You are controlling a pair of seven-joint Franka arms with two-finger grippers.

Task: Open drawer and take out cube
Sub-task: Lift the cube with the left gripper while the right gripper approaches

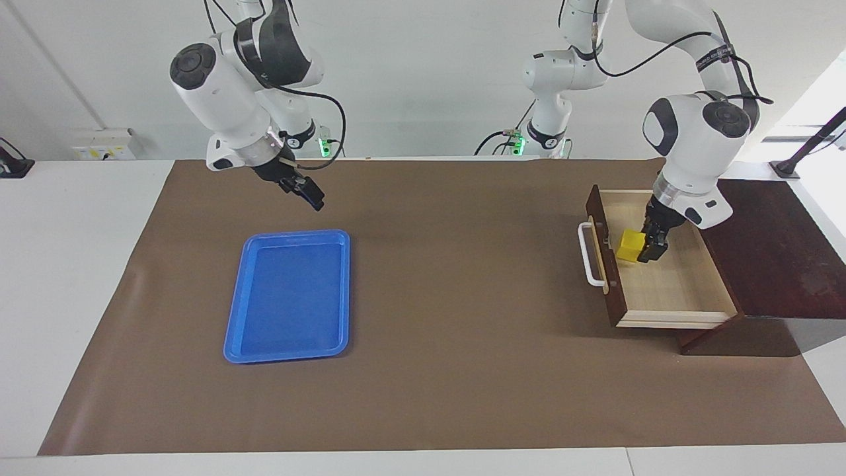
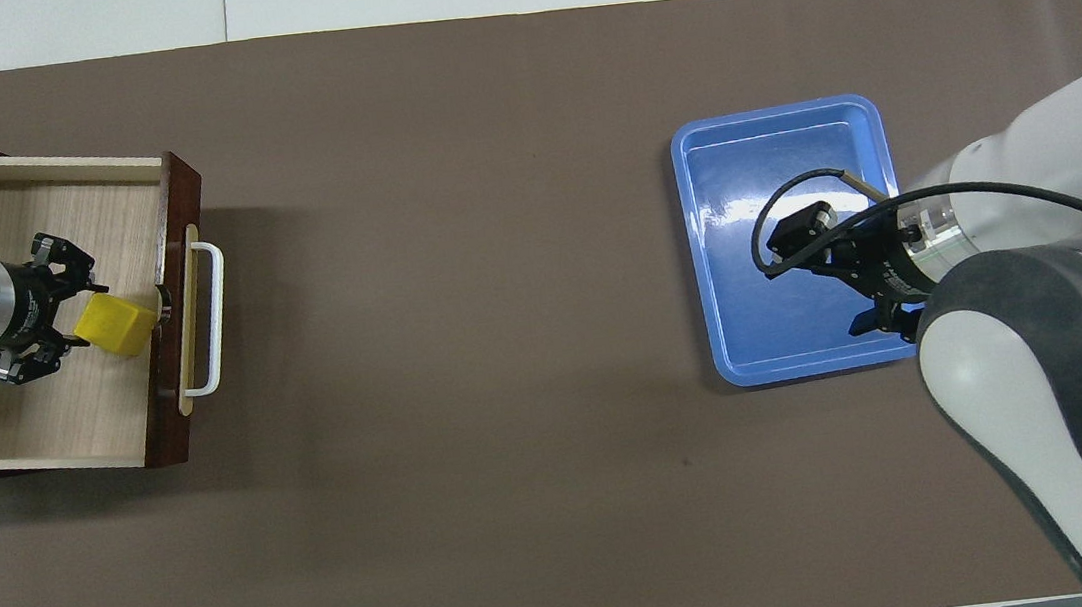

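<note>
Starts to close the jaws of the left gripper (image 1: 642, 251) around the yellow cube from above, not yet gripping it. Shows that cube low inside the drawer (image 1: 667, 291), on or just over the pale wooden floor (cannot tell which), close against the inner face of the dark drawer front and toward the end nearer the robots. Shows the drawer standing open, out of the dark wooden box (image 1: 780, 251) at the left arm's end of the tabletop (image 1: 66, 297), with the white bar handle (image 1: 590, 254) on the outer face of the front, facing the middle of the brown mat (image 1: 462, 370). Reaches down into the drawer with the left arm from over the box, wrist nearly upright.

Hangs the right gripper (image 1: 312, 197) in the air at the right arm's end, jaws open and holding nothing. Places it, in the facing view, over bare mat just nearer the robots than the blue tray (image 1: 234, 330); covers part of that tray from overhead. Leaves the tray flat on the mat with nothing in it, well apart from the drawer.
</note>
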